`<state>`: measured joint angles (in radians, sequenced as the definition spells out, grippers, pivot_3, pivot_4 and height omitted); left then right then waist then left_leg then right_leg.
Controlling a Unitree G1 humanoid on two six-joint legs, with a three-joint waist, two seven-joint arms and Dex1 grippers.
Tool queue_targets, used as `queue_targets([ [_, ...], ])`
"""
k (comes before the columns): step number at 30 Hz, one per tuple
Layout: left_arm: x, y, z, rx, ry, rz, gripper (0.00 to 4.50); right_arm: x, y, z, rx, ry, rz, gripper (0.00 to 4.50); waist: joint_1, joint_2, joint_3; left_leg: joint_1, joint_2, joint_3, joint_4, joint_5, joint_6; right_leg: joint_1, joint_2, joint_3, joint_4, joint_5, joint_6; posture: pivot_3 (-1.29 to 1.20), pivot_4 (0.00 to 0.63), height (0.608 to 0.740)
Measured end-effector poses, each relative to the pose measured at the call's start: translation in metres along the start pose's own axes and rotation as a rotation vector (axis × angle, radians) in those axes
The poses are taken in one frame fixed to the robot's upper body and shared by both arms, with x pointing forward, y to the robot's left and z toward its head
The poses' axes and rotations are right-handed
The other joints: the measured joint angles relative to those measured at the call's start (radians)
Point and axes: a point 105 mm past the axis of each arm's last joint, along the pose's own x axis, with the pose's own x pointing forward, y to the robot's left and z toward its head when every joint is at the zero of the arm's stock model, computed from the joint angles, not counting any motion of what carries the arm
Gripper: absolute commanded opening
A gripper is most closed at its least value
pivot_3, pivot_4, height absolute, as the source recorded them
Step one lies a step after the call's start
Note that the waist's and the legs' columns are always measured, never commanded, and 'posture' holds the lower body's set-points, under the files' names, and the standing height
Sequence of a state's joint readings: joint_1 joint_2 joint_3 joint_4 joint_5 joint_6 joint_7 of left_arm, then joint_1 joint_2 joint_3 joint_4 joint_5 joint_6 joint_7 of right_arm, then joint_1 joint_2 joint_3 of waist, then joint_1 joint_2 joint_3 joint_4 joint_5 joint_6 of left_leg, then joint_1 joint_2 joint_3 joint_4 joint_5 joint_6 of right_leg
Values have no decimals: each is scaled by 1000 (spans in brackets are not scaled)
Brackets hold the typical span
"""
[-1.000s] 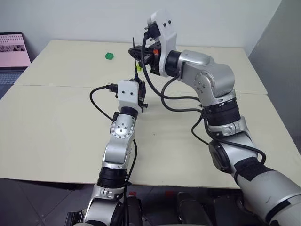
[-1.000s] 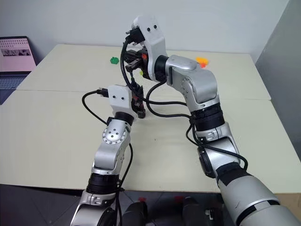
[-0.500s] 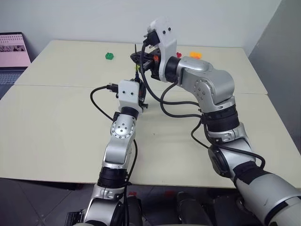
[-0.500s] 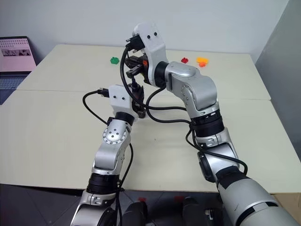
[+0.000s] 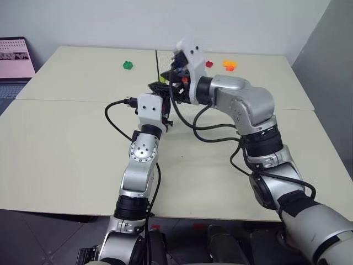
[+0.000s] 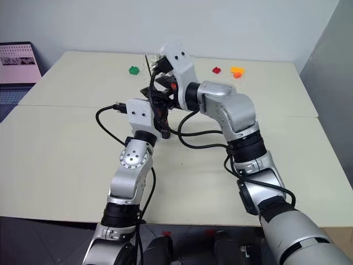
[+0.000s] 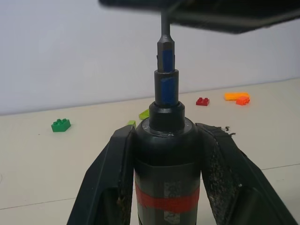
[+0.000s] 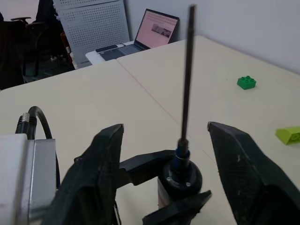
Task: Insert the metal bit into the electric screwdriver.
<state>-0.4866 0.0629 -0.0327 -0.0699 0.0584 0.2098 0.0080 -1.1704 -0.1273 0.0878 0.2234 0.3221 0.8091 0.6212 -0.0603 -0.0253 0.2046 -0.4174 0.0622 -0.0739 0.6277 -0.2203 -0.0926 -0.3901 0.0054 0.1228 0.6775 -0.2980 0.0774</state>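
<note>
Black plastic with a red band: electric screwdriver [image 7: 166,154] in the left wrist view, upright, clenched in the left claw [image 7: 166,140], one rough black finger [image 7: 105,178] pressed to each flank. Metal bit [image 7: 165,56] seated in the nose of the screwdriver, blue-marked shank at the base, thin grey stem rising straight from it. Beyond the screwdriver, on the cream bench [image 7: 47,164]: green brick [image 7: 61,125], lime brick [image 7: 144,114], red brick [image 7: 202,101] and orange brick [image 7: 236,97], all well apart from the tool.

Right wrist view: right claw [image 8: 166,127] released, fingers [image 8: 239,159] spread wide on either side of the bit, touching neither bit nor screwdriver. Bit standing free and straight out of the screwdriver tip, with the left claw's dark fingers gripping the screwdriver body below it. Open laptop [image 8: 154,30] far beyond the screwdriver, past the bench edge.

Head views: both claws together over the middle of the bench, right claw just above and behind the screwdriver, left claw beneath it. Thin line of the bit poking up from the screwdriver. Green brick beyond the screwdriver on the robot's left, red and orange bricks beyond it on the right.
</note>
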Motion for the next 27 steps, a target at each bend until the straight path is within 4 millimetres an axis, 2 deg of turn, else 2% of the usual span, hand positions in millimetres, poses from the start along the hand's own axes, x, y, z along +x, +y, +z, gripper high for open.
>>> queue_targets([
  [6,1,0,1,7,0,-31,1635,-33,-25,21,45,-87,-44,3242,0,0,0,0,0,0,0,0,0,0,0,0,0,0,0,0,150,740],
  [10,4,2,3,37,9,-72,1635,-60,-34,31,3,-122,-63,3242,1,0,0,-1,0,0,-1,0,0,0,0,0,-2,0,0,0,150,740],
  [13,15,12,16,128,3,-130,1635,-92,-40,20,-81,-74,-91,3242,5,0,1,-6,0,-1,0,0,0,-3,0,-1,-2,0,0,0,150,740],
  [16,35,26,44,267,-29,-197,1635,-124,-41,-4,-157,35,-103,3242,13,0,1,-11,-1,-1,0,0,0,-8,-1,-2,-3,0,0,0,150,740],
  [19,49,22,63,436,-10,-367,1635,-147,-33,-23,-213,130,-81,3242,19,0,1,-13,-2,-1,0,0,-1,-10,-2,-3,-5,0,0,0,150,740],
  [21,50,13,56,512,45,-492,1635,-156,-27,-26,-239,151,-58,3242,18,0,1,-14,-2,-1,0,0,-1,-11,-2,-3,-5,0,0,0,150,740],
  [24,42,-8,24,662,187,-751,1635,-178,-13,-32,-265,190,-22,3242,21,0,1,-16,-1,-1,-1,0,0,-14,-2,-3,-5,0,0,0,150,740],
  [26,37,-9,-1,735,306,-896,1635,-194,-3,-40,-258,228,4,3242,27,0,1,-17,-1,-1,-1,0,0,-14,-2,-3,-5,0,0,0,150,740],
  [27,37,-12,-6,758,327,-944,1634,-198,0,-42,-260,245,10,3242,27,0,2,-17,-1,-1,0,0,0,-14,-2,-3,-5,0,0,0,150,740],
])
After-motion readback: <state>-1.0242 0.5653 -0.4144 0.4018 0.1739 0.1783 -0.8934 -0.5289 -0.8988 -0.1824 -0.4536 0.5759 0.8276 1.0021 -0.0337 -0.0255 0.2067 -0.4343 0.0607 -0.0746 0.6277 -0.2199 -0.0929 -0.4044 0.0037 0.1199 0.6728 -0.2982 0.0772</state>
